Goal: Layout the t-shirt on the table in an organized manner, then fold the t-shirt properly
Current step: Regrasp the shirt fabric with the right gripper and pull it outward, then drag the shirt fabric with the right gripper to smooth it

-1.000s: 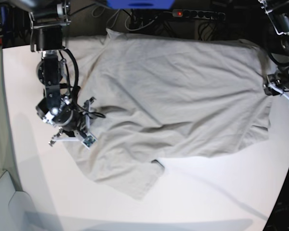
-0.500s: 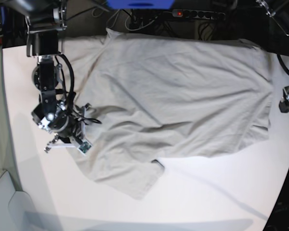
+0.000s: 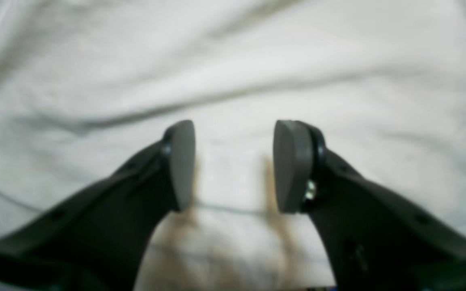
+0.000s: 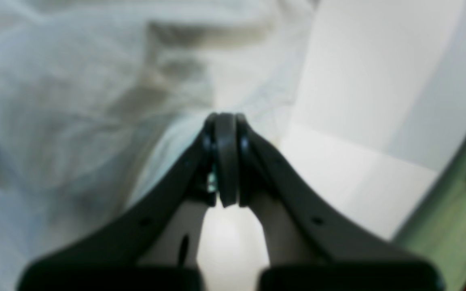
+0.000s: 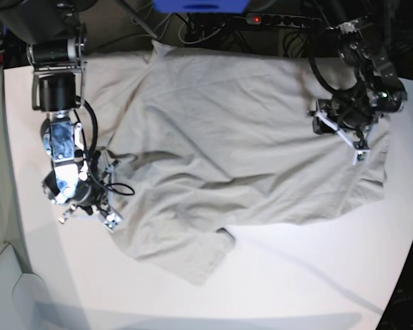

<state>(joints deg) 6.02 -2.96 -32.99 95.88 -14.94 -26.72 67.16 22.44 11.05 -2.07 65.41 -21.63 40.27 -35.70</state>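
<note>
White table (image 5: 296,275) w/ dark clutter and a power strip (image 5: 283,20) behind the far edge. T-shirt (image 5: 248,137) is spread across the far half but still rumpled, one corner flopped toward the near side. Right gripper (image 4: 225,161) is pressed together at the shirt's edge; can't tell if any cloth is actually pinched in there. Left gripper (image 3: 233,165) is spread, hovering over fabric, holding nothing. Risk imo: if left clamps mid-panel instead of a hem it'll bunch extra layers, and any tug drags in more wrinkles.
</note>
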